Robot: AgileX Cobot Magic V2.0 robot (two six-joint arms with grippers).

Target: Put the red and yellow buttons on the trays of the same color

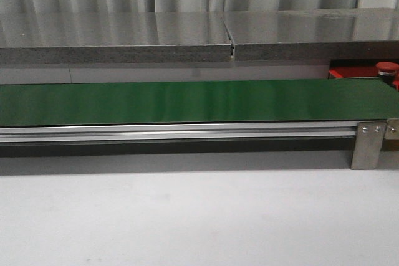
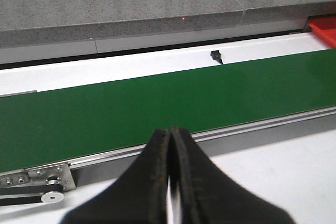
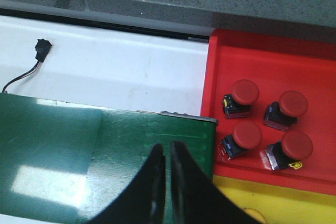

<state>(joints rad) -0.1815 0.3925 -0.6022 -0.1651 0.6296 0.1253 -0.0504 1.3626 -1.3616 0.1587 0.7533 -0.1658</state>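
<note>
In the right wrist view, several red buttons (image 3: 245, 93) with dark bodies stand in the red tray (image 3: 262, 56). A yellow tray (image 3: 294, 200) lies beside it; I see no yellow button clearly. My right gripper (image 3: 168, 148) is shut and empty over the end of the green belt (image 3: 131, 140), beside the red tray. My left gripper (image 2: 170, 130) is shut and empty at the near edge of the belt (image 2: 157, 98); a corner of the red tray (image 2: 324, 27) shows beyond it. In the front view, the red tray (image 1: 349, 70) and one red button (image 1: 386, 66) show at the far right; no gripper shows there.
The long green belt (image 1: 187, 101) on an aluminium frame (image 1: 368, 144) crosses the scene. A grey stone shelf (image 1: 187, 38) runs behind it. A small black connector with a wire (image 3: 41, 48) lies on the white surface behind the belt; it also shows in the left wrist view (image 2: 216, 56).
</note>
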